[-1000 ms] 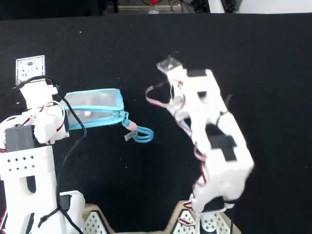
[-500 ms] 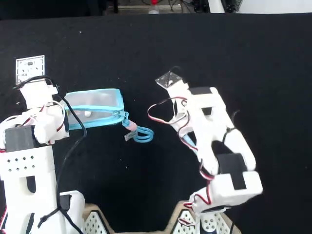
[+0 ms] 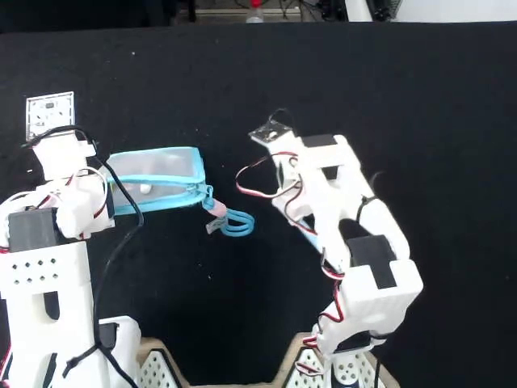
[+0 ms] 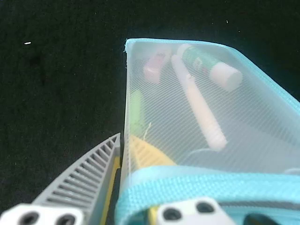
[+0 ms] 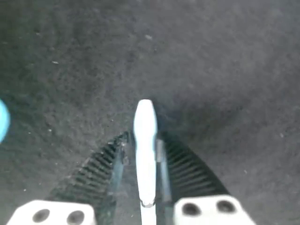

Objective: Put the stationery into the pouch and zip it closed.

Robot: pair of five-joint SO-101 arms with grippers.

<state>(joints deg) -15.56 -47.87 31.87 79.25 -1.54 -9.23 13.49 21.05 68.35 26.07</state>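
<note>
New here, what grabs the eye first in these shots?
The see-through, blue-edged pouch at the table's left stands out first, with stationery inside and the left claw clamped on its end. Next is the right claw, to the right of the pouch, closing around a white pen on the black table.

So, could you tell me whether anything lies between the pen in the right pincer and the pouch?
Nothing visible blocks it. Bare black table separates the pen in the right pincer from the pouch; only the pouch's own blue loop lies at its near end.
</note>
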